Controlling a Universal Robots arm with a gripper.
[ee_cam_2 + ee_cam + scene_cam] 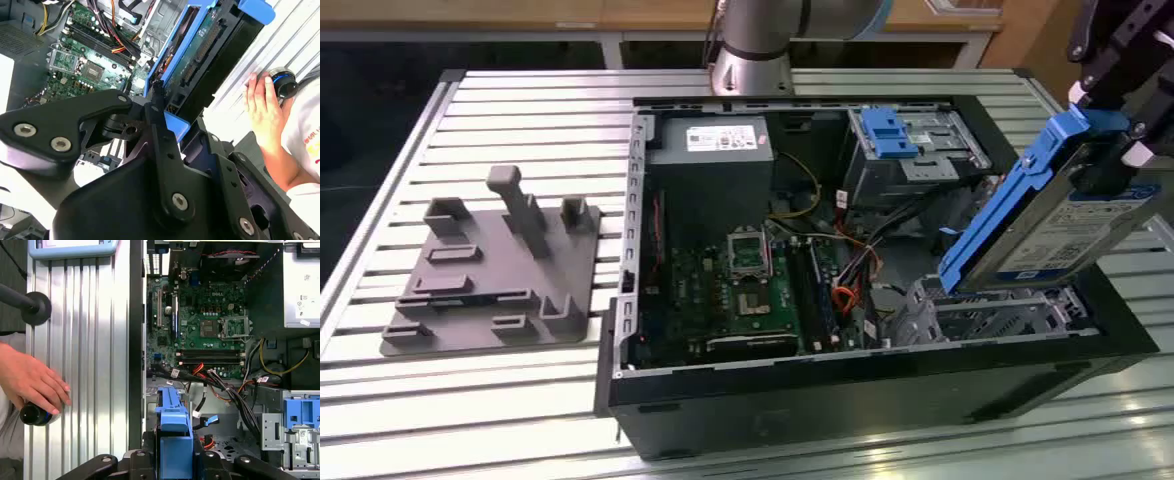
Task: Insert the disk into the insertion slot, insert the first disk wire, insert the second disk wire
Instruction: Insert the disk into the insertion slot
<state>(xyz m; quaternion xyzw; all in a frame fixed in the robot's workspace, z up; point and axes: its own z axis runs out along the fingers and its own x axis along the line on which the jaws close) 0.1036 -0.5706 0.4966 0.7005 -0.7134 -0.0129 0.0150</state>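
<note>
End effector: closed on the disk, clamping its upper end across both flat faces; gripped high, probably to leave the lower end free to go in first.
Disk: in the air above the exterior view's right side of the open case, steeply tilted, labelled face toward the exterior camera, blue carrier edge turned toward the motherboard.
Lower end: down at the mouth of the insertion slot; contact impossible to tell.
Insertion slot: perforated silver cage in the near corner of the case, open upward, directly under the disk, not yet filled.
Tilt: likely meant to lead one end into the cage before levelling; a judgement only.
Taller cage: further back, bearing a blue latch, well apart from the disk.
Wires: orange, red and black bundle lying loose between motherboard and slot, near the disk's lower end, unattached; both wire steps undone, judging by that.
Hand: resting on the bench outside the case wall, over a dark round knob, clear of the arm.
Grey fixture: on the bench at the exterior view's left, well apart from the case.
</note>
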